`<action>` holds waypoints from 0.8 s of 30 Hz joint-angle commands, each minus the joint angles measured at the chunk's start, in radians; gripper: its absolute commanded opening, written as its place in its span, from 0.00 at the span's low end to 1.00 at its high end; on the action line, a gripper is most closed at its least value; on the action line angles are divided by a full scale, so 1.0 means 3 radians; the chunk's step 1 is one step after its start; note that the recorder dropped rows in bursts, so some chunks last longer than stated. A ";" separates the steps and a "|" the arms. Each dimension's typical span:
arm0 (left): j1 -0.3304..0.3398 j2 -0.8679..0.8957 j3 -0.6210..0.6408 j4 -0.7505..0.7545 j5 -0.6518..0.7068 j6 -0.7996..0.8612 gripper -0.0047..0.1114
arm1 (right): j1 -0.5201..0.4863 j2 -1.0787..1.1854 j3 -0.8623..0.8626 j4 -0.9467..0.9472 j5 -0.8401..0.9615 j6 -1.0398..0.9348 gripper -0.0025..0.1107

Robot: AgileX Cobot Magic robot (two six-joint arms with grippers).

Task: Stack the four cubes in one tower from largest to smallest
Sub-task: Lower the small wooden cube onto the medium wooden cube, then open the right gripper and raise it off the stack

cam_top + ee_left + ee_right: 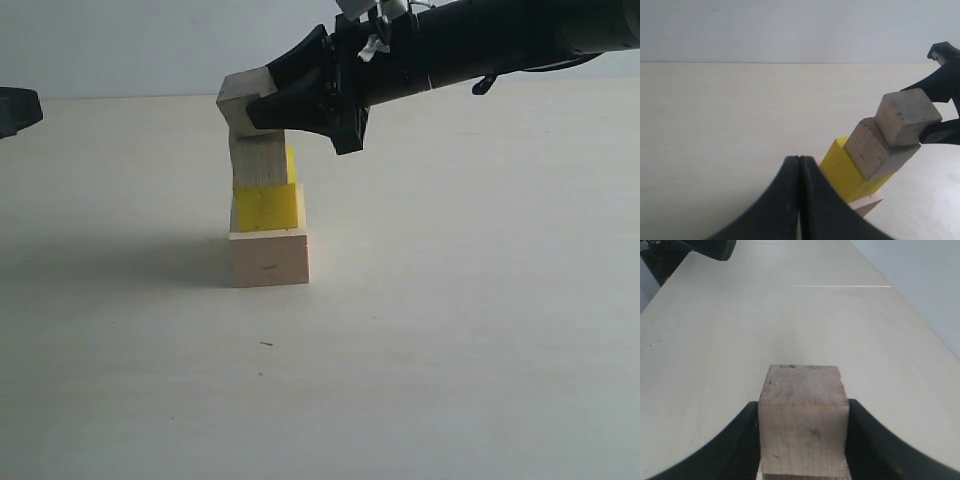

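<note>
My right gripper (268, 100) pinches the smallest cube (240, 100) by opposite faces, tilted atop the medium cube (258, 160); looks light, rigid.

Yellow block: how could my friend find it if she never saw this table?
On the pale table stands one stack of cubes. The yellow cube is second from the bottom, on the largest wood cube and under the medium wood cube. Only it is brightly coloured; the rest are bare wood.
</note>
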 commanded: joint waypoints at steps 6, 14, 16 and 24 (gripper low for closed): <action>0.0001 -0.0024 0.0020 -0.0014 0.0030 0.0010 0.04 | 0.0000 0.0000 -0.0015 0.0030 -0.0051 -0.0002 0.51; 0.0001 -0.0024 0.0020 -0.0014 0.0030 0.0017 0.04 | 0.0000 0.0000 -0.0015 0.0030 -0.0051 -0.0002 0.56; 0.0001 -0.0024 0.0020 -0.0014 0.0030 0.0017 0.04 | 0.0000 0.0000 -0.0015 0.0030 -0.0006 -0.0002 0.56; 0.0001 -0.0024 0.0020 -0.0014 0.0030 0.0034 0.04 | 0.0000 -0.0175 -0.0015 0.0105 0.0046 0.0459 0.56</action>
